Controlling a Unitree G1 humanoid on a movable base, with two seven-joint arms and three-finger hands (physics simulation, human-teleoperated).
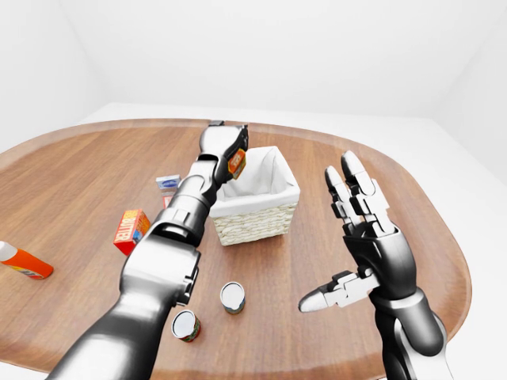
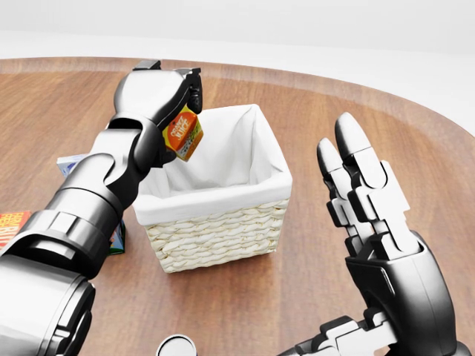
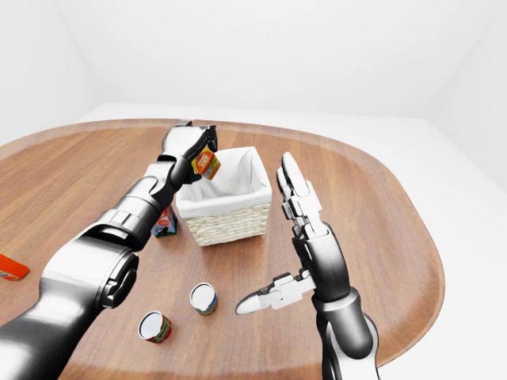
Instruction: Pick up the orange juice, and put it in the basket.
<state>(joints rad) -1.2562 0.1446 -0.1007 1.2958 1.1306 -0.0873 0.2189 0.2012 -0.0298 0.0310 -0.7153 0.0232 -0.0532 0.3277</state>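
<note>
Orange juice carton [image 2: 182, 133] clamped in my left hand [image 2: 159, 93] hangs over the wicker basket's [image 2: 215, 233] left rim; next, I judge, inward and release. Right hand [image 2: 371, 215] idles, fingers spread.

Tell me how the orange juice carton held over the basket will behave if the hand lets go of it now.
The orange juice carton hangs tilted in the left robot hand, over the left rim of the basket, so it would probably drop inside, though it might clip that rim. Its boxy shape suggests it would not roll. The cloth lining looks soft, so it should settle on a side.
</note>
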